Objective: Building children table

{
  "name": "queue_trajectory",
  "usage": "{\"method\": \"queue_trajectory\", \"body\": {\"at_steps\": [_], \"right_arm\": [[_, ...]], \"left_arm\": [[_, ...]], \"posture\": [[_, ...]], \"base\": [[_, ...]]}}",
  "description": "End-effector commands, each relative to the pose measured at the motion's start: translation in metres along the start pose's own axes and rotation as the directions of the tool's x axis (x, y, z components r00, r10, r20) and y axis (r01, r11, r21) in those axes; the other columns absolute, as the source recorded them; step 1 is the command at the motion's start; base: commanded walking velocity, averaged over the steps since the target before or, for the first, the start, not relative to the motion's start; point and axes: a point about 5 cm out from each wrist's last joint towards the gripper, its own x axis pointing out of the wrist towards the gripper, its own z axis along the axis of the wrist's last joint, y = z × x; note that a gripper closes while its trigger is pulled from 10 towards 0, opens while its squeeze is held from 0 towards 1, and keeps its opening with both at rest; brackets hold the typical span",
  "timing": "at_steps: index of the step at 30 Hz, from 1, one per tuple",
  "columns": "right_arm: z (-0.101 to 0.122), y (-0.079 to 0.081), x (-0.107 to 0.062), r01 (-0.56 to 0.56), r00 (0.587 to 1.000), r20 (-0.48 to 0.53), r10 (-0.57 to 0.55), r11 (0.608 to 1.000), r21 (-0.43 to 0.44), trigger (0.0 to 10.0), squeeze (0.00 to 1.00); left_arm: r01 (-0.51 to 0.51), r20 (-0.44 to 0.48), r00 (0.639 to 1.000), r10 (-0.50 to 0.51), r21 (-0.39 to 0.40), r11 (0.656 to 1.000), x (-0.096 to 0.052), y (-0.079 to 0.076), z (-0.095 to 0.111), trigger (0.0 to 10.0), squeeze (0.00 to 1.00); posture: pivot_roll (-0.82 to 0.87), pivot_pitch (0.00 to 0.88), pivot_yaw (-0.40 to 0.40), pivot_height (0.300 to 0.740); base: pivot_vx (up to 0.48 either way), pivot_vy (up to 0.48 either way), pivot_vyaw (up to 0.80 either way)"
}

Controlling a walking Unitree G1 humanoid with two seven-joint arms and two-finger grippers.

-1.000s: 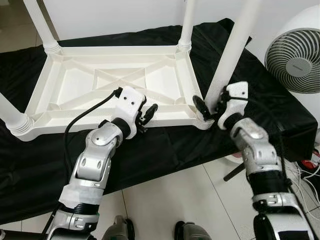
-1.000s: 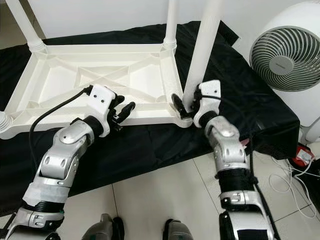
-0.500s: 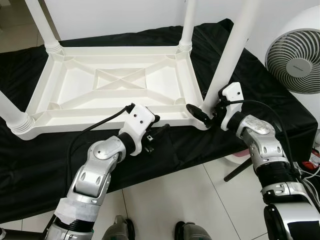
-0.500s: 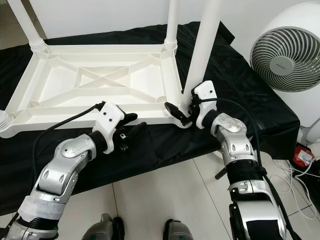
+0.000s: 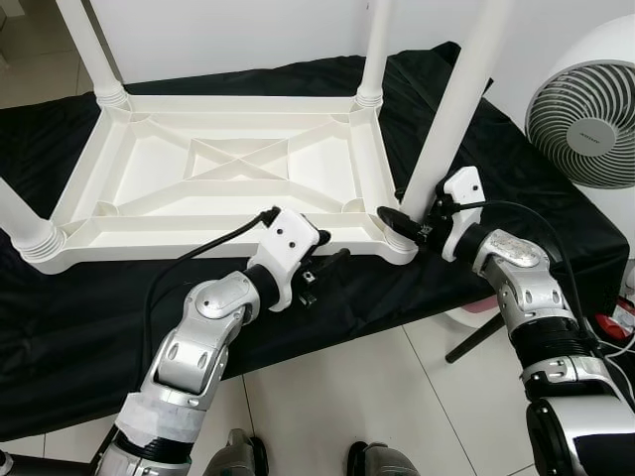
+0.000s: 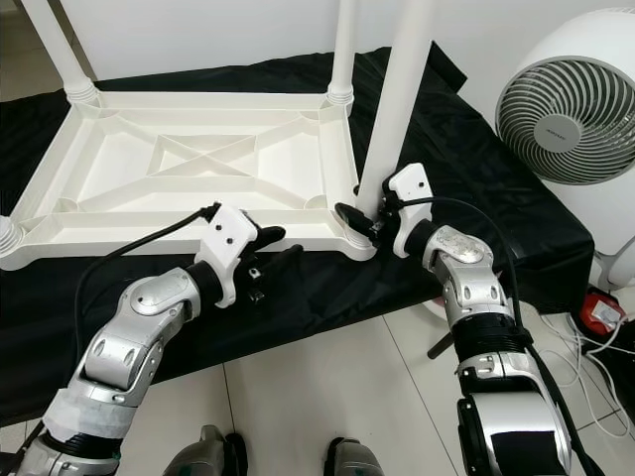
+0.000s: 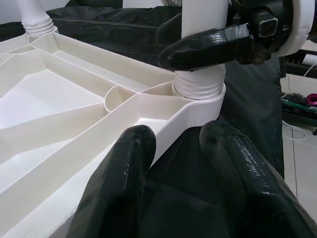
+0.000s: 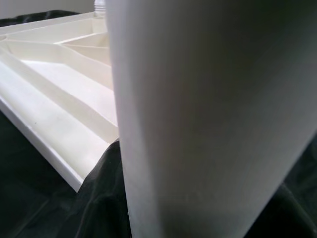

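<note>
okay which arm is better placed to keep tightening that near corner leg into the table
The right. The right gripper sits with its fingers around the base of the near corner leg, while the left gripper hangs open over the black cloth, just off the tabletop's rim.

Three of the four table legs run off the top edge at 12 o'clock, the near right leg among them; the fan is cropped at 3 o'clock; the right gripper has its far finger hidden behind that leg, grip unreadable.
</note>
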Motion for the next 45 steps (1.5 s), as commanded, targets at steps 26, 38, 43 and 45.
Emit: {"method": "queue_trajectory", "body": {"at_steps": [26,38,43,45], "right_arm": [[-0.006,0.061,0.016,0.57,0.815,-0.071,-0.576,0.772,0.282,10.0,1.0],[0.009,0.048,0.004,0.372,0.921,0.034,-0.387,0.905,0.207,10.0,1.0],[0.011,0.043,0.001,0.196,0.979,0.034,-0.201,0.973,0.123,10.0,0.0],[0.012,0.038,-0.002,0.105,0.993,0.036,-0.108,0.992,0.071,10.0,0.0]], "left_arm": [[-0.037,0.003,0.999,0.037,-0.01,0.999,0.002,0.008,0.002,10.0,0.0],[-0.031,0.004,1.0,0.031,-0.004,1.0,0.004,0.01,0.002,10.0,0.0],[-0.031,0.011,0.999,0.031,0.002,1.0,0.005,0.01,0.005,10.0,0.0],[-0.032,0.012,0.999,0.032,0.005,0.999,0.005,0.01,0.005,10.0,0.0]], "posture": [[-0.11,0.146,0.01,0.74],[-0.1,0.137,0.018,0.74],[-0.07,0.122,0.009,0.74],[-0.07,0.118,0.011,0.74]], "base": [[0.0,0.0,0.0],[0.0,0.0,0.0],[0.0,0.0,0.0],[0.0,0.0,0.0]]}}
